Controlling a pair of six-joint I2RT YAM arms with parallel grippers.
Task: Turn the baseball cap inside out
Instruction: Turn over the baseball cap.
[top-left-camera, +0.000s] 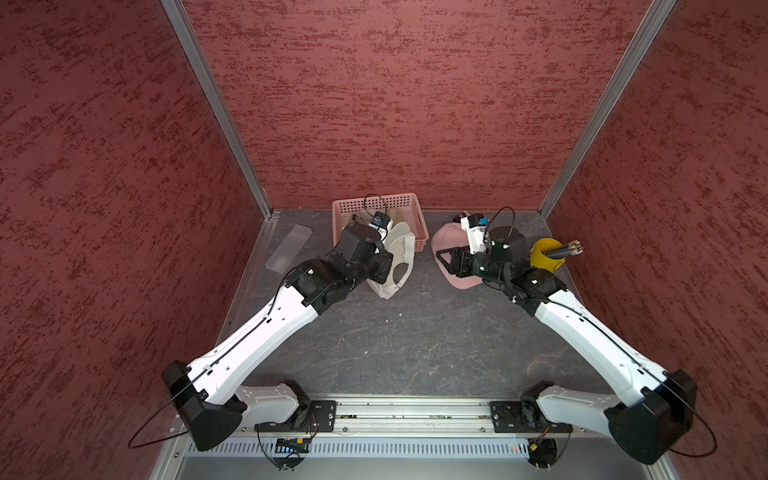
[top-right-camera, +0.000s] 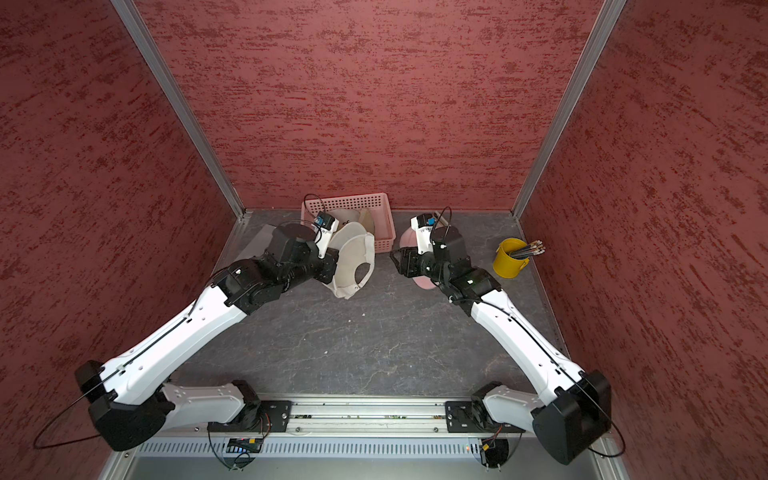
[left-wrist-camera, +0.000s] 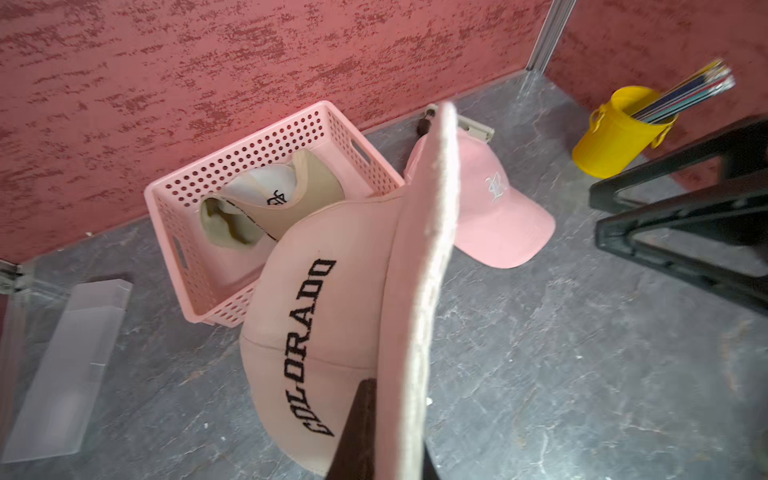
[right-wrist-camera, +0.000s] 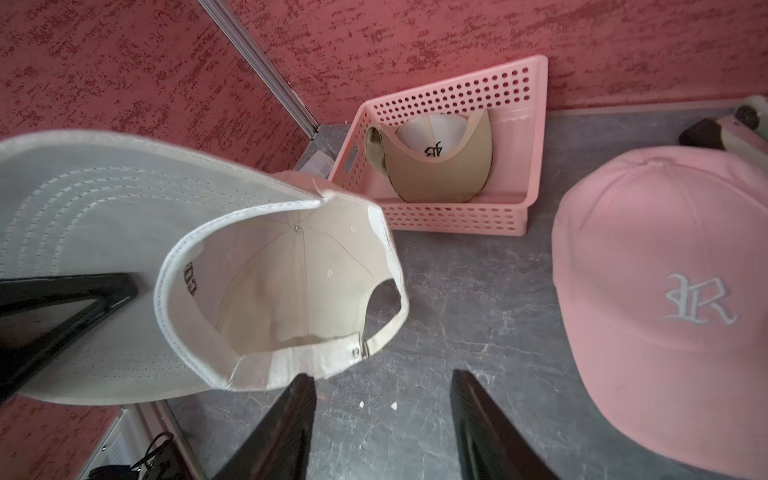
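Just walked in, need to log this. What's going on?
The left gripper is shut on the brim of the cream cap, holding it off the table with its hollow facing the right gripper, which is open. The crown is not turned out yet. A pink cap lies on the table; a tan-brimmed cap sits in the basket.

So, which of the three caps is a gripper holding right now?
The cream cap lettered COLORADO: the left gripper pinches its brim. The pink cap lies on the table, and the tan-brimmed cap sits in the pink basket.
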